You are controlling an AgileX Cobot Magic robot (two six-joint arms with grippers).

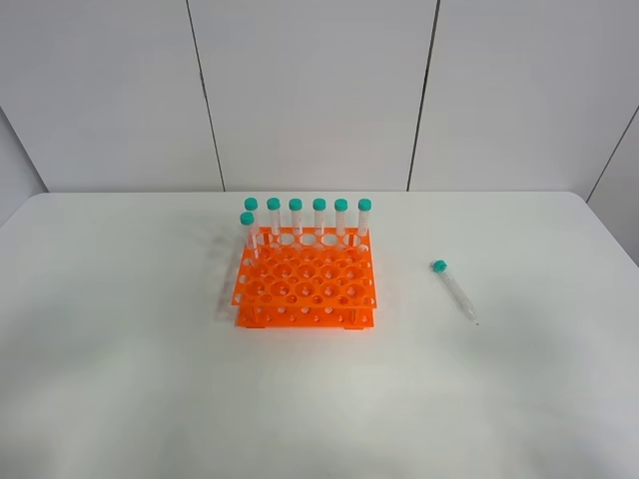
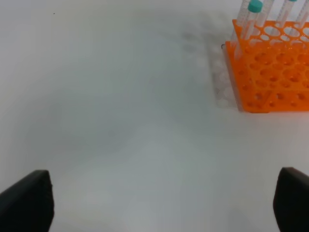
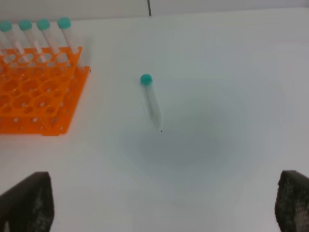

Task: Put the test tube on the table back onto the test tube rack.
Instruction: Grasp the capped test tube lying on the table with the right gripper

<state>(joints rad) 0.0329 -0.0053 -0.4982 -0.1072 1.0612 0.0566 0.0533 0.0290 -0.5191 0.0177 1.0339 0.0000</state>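
My left gripper (image 2: 159, 205) stands spread wide, its two dark fingers (image 2: 26, 203) showing only at the edges of the left wrist view; nothing lies between them but bare white table (image 2: 120, 121); it holds nothing. Ahead of it, well apart from the fingers, I see one corner of the orange test tube rack (image 2: 270, 67), with capped tubes standing along its far side.

My right gripper (image 3: 159, 205) is spread just as wide and is just as empty; its fingers hang above the table and touch nothing. Out in front of those open jaws lies the test tube (image 3: 151, 101), flat on the table, clear of both fingers; its teal cap (image 3: 146, 79) is at the end farther from the gripper and its pointed tip is at the nearer end.

From the high camera, the tube lies to the right of the rack, apart from it and not touching; the cap points toward the wall and the tip toward the near edge, angled a little to the right. The rack sits near the middle of the table; seven other tubes (image 1: 307, 222) stand upright in it, six in the back row and one in the next row at the left corner; the remaining holes I can see are open. Behind the table are pale wall panels (image 1: 310, 90).
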